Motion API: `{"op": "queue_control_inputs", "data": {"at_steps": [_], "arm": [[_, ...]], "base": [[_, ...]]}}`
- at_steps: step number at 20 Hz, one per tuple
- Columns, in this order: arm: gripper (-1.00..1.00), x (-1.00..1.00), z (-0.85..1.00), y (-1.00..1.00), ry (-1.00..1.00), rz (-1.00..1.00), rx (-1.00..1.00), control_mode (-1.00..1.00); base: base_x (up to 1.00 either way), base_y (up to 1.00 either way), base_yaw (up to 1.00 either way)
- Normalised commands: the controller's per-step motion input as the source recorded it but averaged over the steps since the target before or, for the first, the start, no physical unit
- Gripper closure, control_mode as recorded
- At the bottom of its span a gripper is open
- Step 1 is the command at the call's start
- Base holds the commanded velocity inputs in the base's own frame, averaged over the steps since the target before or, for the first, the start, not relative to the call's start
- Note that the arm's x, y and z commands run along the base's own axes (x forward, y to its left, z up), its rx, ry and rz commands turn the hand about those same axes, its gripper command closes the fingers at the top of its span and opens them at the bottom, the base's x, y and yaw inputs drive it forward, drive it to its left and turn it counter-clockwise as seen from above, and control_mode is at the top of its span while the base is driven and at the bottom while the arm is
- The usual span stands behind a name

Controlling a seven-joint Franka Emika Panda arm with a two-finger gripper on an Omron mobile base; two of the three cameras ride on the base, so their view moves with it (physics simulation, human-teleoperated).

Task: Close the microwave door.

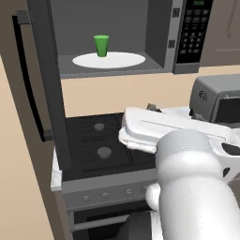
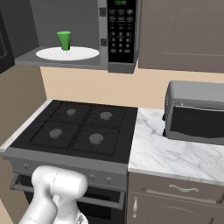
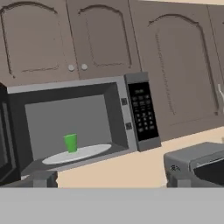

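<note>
Microwave door (image 1: pixel 47 84): swung wide open at the left of the cavity, black bar handle (image 1: pixel 28 79) facing outward.
Stove (image 2: pixel 74 127): beneath the microwave.
Toaster oven (image 2: pixel 197 111): on the marble tabletop (image 2: pixel 166 153), right.
Green cup (image 1: pixel 101 45): upright on the white turntable (image 1: pixel 126 60).
Jaws: likely hidden; opening cannot be judged.

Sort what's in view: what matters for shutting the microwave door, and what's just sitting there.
Job:
microwave door, swung wide open
its black bar handle
open microwave cavity

Just there:
green cup on the white turntable plate
stove
toaster oven
cabinets
</note>
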Motion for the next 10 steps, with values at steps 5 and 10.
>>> {"op": "queue_control_inputs", "data": {"at_steps": [5,10], "arm": [[-1.00,-1.00,0.00,0.68,-0.03,-0.33,-0.02,-1.00],[-1.00,-0.77,0.00,0.77,0.00,-0.32,-0.09,-1.00]], "base": [[0.00,0.00,0.00],[0.00,0.00,0.00]]}}
